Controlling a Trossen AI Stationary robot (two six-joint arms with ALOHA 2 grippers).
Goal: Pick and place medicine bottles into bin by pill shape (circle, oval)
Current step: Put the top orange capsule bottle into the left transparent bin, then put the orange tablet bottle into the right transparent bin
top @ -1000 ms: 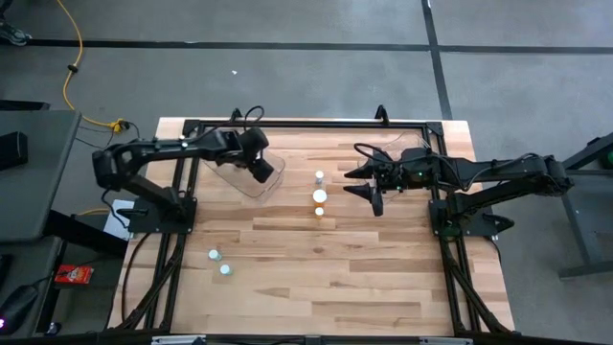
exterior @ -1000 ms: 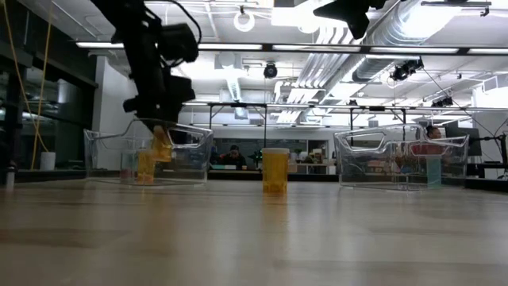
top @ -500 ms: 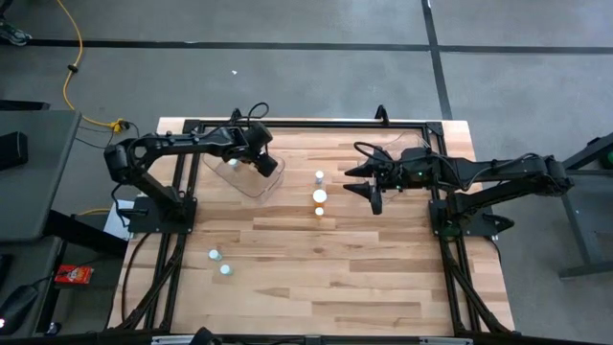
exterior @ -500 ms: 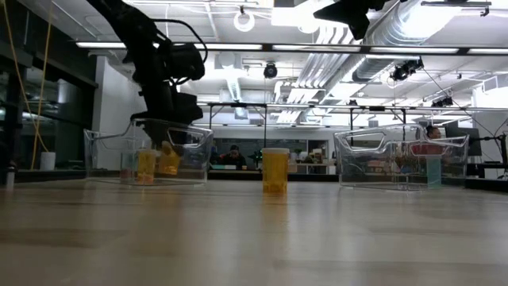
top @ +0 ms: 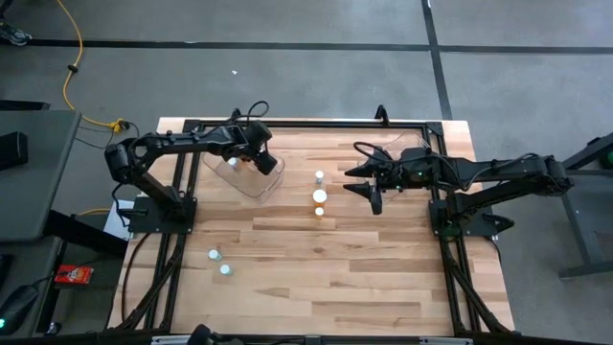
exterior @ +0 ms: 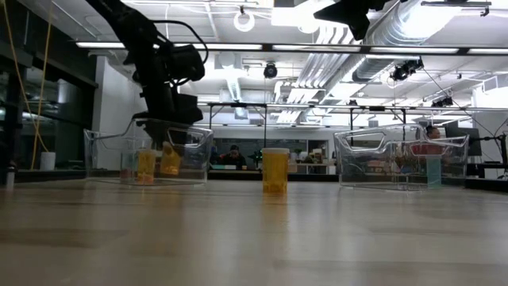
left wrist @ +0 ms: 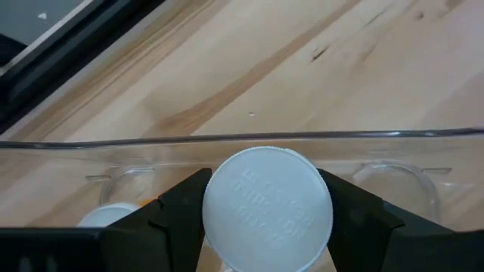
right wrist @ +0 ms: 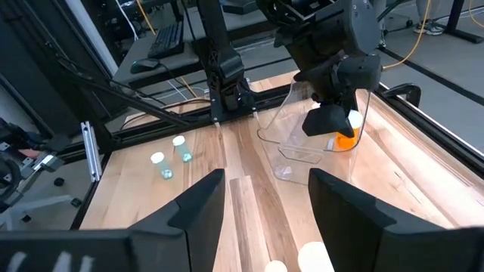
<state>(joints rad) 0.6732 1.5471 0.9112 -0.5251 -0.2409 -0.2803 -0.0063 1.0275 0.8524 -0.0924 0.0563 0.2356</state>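
Clear plastic bin point(top: 251, 177) near the table's point(top: 316, 278) far left corner; left gripper point(top: 257, 161) sits over it, fingers spread either side of a white-capped orange bottle point(left wrist: 266, 209) inside the bin, grip unclear; second orange bottle point(exterior: 146, 166) beside it; right gripper point(top: 369, 185) hovers open just right of the mid-table bottles; three bottles point(top: 319, 196) mid-table, two pale bottles point(top: 219, 262) toward the left edge.

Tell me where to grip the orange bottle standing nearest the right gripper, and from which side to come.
Grip the orange bottle across its round body just under the white cap, coming straight down from above. It stands upright in a close row with two other bottles, so closing the fingers across the row looks safest. The right gripper, open, is nearest; the left gripper hangs over the clear bin.
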